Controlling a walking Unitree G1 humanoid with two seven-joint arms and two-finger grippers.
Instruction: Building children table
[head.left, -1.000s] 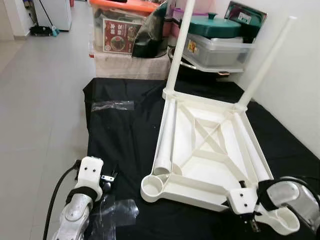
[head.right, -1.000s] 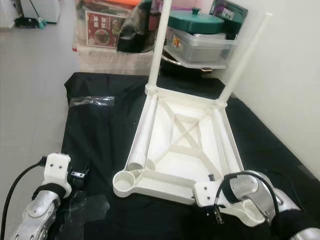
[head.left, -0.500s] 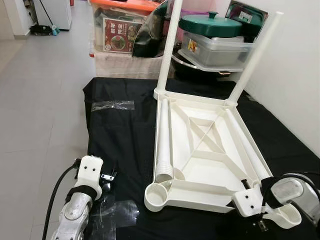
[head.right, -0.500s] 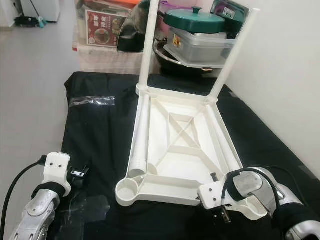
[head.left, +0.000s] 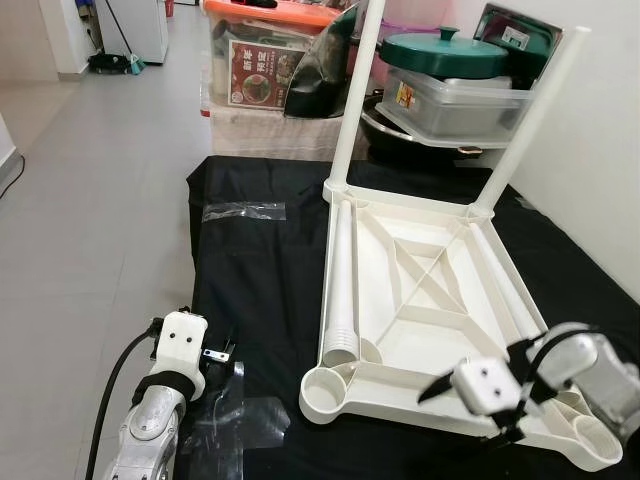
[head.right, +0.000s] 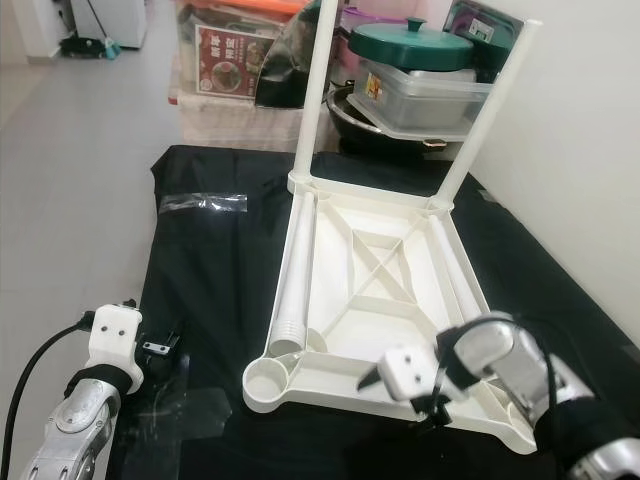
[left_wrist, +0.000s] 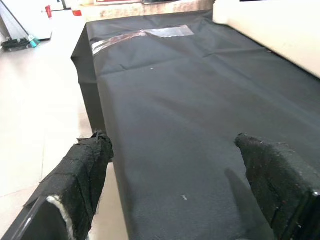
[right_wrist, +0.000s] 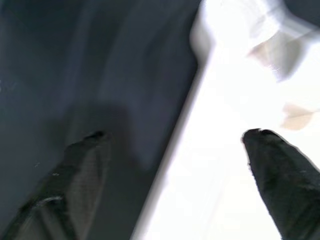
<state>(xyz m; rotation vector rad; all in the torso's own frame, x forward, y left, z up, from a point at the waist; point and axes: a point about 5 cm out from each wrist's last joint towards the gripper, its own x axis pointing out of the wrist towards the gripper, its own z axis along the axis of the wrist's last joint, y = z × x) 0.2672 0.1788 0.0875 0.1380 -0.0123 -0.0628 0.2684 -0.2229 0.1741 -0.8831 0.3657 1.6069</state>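
The white plastic tabletop (head.left: 420, 300) lies upside down mid-cloth (head.left: 260, 290), two legs (head.left: 352, 100) standing at 12 o'clock, two loose tubes (head.left: 340, 285) lying inside. It looks light, stiff, smooth and slippery; the ribbed rim seems the best hold. Right gripper (head.right: 400, 385) hovers at its 6 o'clock edge, jaws spread, empty. Left gripper (left_wrist: 180, 200) idles at 8 o'clock, jaws wide, empty.
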